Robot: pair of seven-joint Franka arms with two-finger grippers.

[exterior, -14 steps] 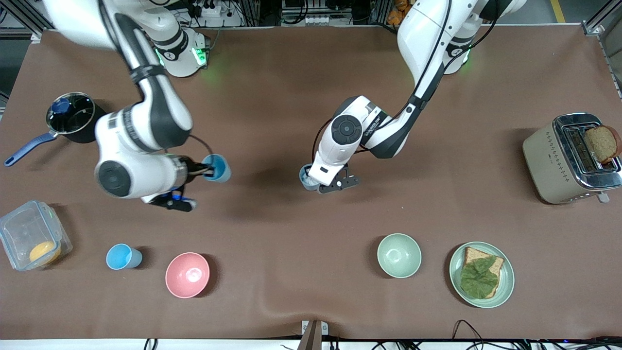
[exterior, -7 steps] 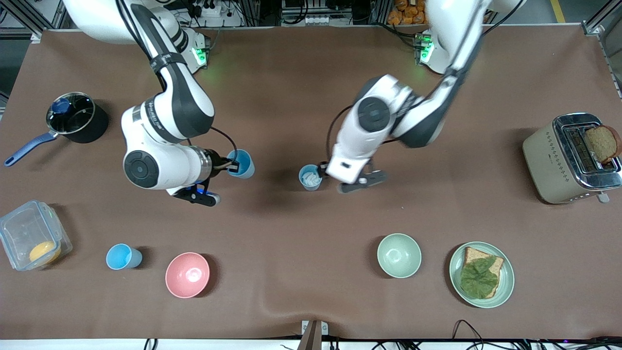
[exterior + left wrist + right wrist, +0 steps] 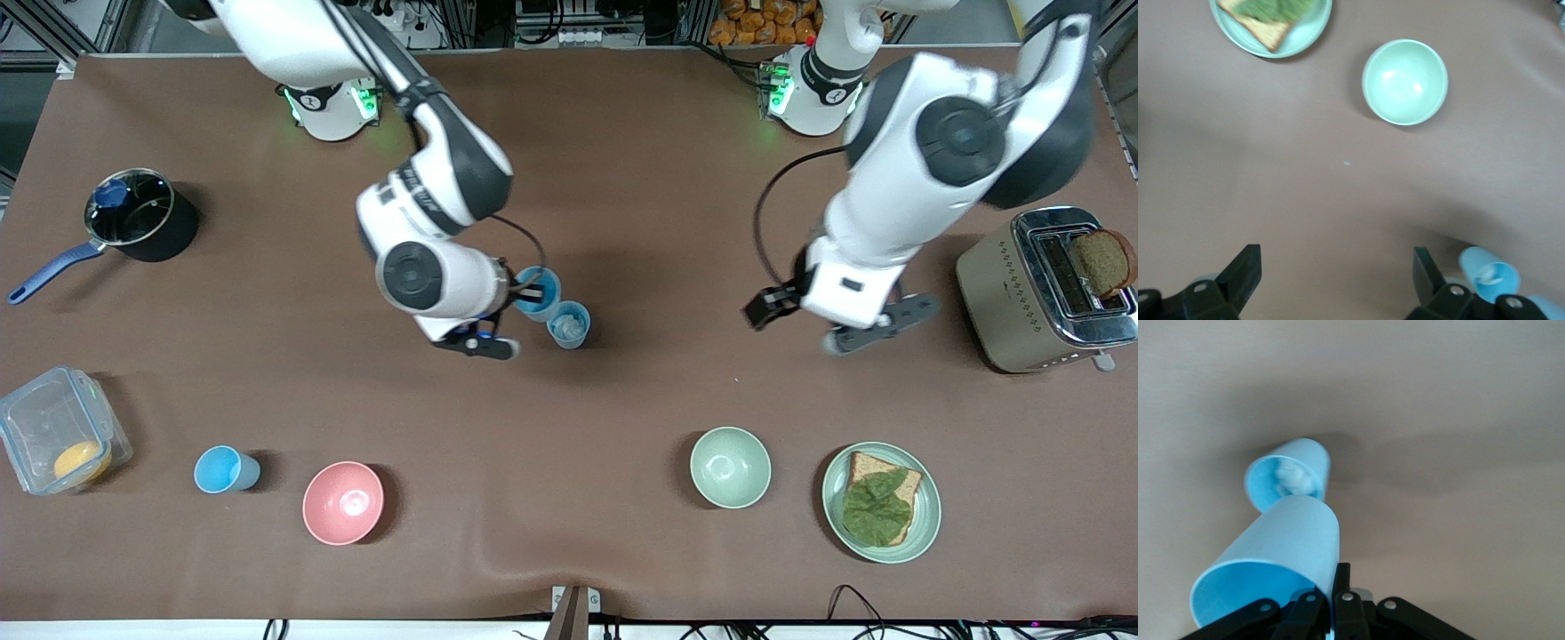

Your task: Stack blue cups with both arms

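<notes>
My right gripper (image 3: 526, 293) is shut on the rim of a blue cup (image 3: 538, 292) and holds it tilted, just beside and above a second blue cup (image 3: 569, 324) that stands in the middle of the table with something white inside. The right wrist view shows the held cup (image 3: 1275, 570) in my right gripper (image 3: 1337, 590) and the standing cup (image 3: 1288, 477). My left gripper (image 3: 772, 307) is open and empty, up over bare table toward the toaster; its wrist view (image 3: 1336, 280) shows the standing cup (image 3: 1489, 275). A third blue cup (image 3: 227, 469) stands beside the pink bowl (image 3: 343, 502).
A pale green bowl (image 3: 730, 467) and a plate with bread and a leaf (image 3: 925, 524) lie near the front camera. A toaster (image 3: 1005, 311) stands at the left arm's end. A pot (image 3: 178, 233) and a clear box (image 3: 27, 418) are at the right arm's end.
My right arm carried its blue cup across to the standing cup in the middle. My left gripper let go of that standing cup and drew away toward the toaster.
</notes>
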